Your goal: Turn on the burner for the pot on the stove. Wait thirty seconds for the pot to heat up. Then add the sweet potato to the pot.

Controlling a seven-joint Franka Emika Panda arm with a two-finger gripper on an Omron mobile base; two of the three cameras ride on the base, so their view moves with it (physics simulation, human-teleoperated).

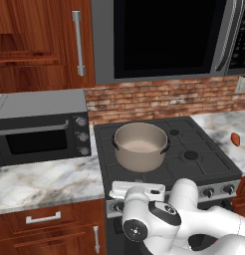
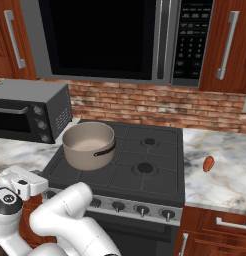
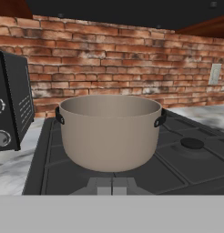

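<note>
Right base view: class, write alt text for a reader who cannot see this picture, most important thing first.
A wide grey-beige pot sits on the front left burner of a black stove, while a small reddish sweet potato lies apart on the marble counter to its right. A toaster oven stands left of the stove, a microwave hangs above, and the robot's white arm rises at lower left.

The pot (image 1: 141,146) sits on the stove's (image 1: 204,162) left; the sweet potato (image 1: 235,139) lies right.
</note>
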